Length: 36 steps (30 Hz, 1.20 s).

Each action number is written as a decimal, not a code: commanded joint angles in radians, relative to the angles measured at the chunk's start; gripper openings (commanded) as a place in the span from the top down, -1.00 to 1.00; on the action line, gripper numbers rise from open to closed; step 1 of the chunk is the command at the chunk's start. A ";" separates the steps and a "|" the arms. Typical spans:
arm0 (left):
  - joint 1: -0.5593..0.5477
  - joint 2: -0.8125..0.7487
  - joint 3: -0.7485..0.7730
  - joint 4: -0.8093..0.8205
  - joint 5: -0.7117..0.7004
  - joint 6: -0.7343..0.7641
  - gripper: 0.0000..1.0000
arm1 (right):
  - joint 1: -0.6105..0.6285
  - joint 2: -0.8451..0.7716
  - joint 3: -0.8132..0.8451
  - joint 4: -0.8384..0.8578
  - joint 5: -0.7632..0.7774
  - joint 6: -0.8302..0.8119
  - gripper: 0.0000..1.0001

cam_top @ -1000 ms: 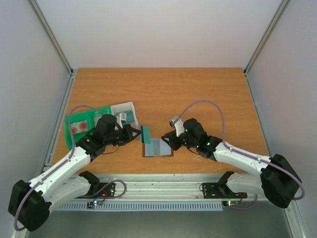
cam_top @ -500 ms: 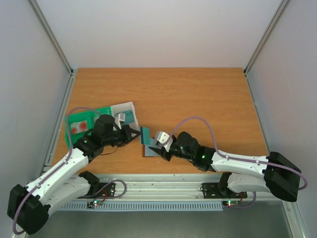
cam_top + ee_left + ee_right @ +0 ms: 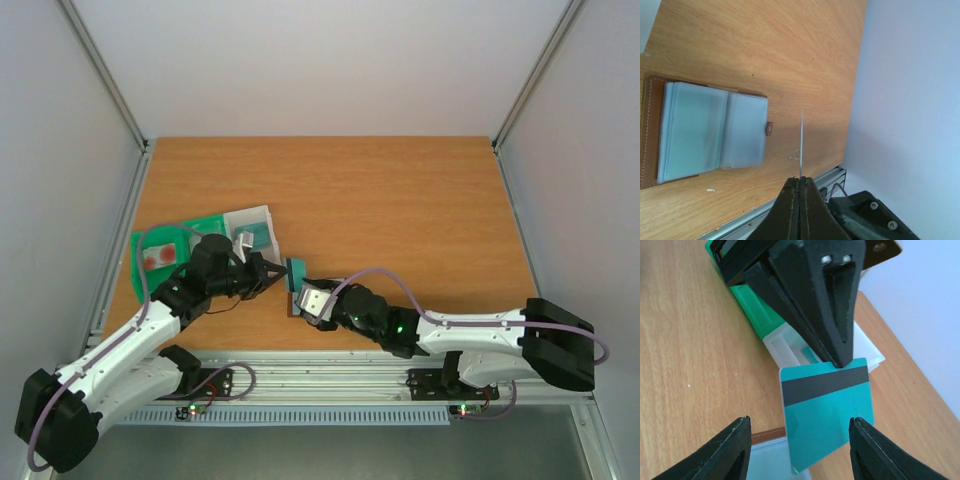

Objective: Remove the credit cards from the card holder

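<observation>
Just beside the open brown leather bifold card holder (image 3: 710, 131), a thin teal-green plastic credit card (image 3: 827, 410) is held off the table, clamped at one edge in the left gripper (image 3: 800, 183). Over the card holder, the right gripper (image 3: 800, 427) is seen with jaws apart, flanking the card untouched.

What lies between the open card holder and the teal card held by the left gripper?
Bare wooden table only. The left wrist view shows nothing between the card holder and the edge-on teal card in the shut left gripper.
</observation>
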 commanded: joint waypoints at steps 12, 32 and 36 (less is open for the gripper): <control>0.004 -0.003 -0.035 0.105 0.038 -0.071 0.99 | 0.099 0.141 -0.024 0.257 0.293 -0.228 0.19; 0.004 -0.105 0.022 0.060 -0.038 0.015 -0.15 | 0.117 0.058 0.058 0.060 0.379 0.018 0.98; 0.004 -0.115 0.121 -0.075 -0.068 0.150 -0.64 | 0.117 0.015 0.117 -0.114 0.353 0.182 0.98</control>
